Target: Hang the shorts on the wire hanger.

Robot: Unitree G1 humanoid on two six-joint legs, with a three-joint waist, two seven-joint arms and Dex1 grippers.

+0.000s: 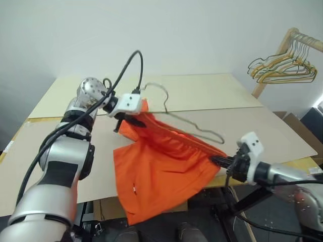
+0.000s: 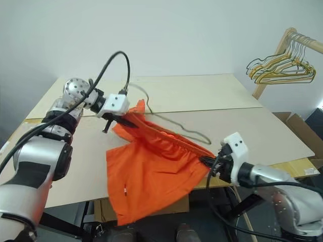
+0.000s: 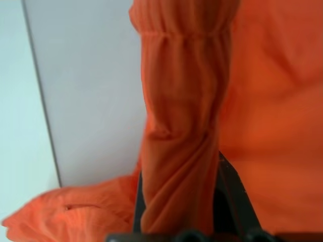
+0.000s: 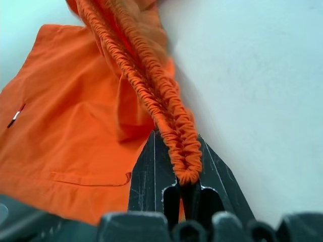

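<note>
The bright orange shorts [image 1: 161,171] hang over the table's front edge, their gathered waistband pulled into a taut band between my two grippers. My left gripper [image 1: 128,120] is shut on the waistband's upper end, and the left wrist view shows fabric twisted between its fingers [image 3: 229,196]. At the table's front right edge, my right gripper [image 1: 218,160] is shut on the other end; the elastic [image 4: 169,116] runs into its closed jaws. The wire hanger [image 1: 165,103] is held up off the table with the shorts, hook pointing away from me. Part of it is hidden by the fabric.
The table [image 1: 202,93] is covered with beige cardboard sheets. A wooden rack with bunched gold and green hangers [image 1: 282,65] stands at the back right. A cardboard box [image 1: 295,123] sits beside the table's right edge. The shorts' legs dangle below the front edge.
</note>
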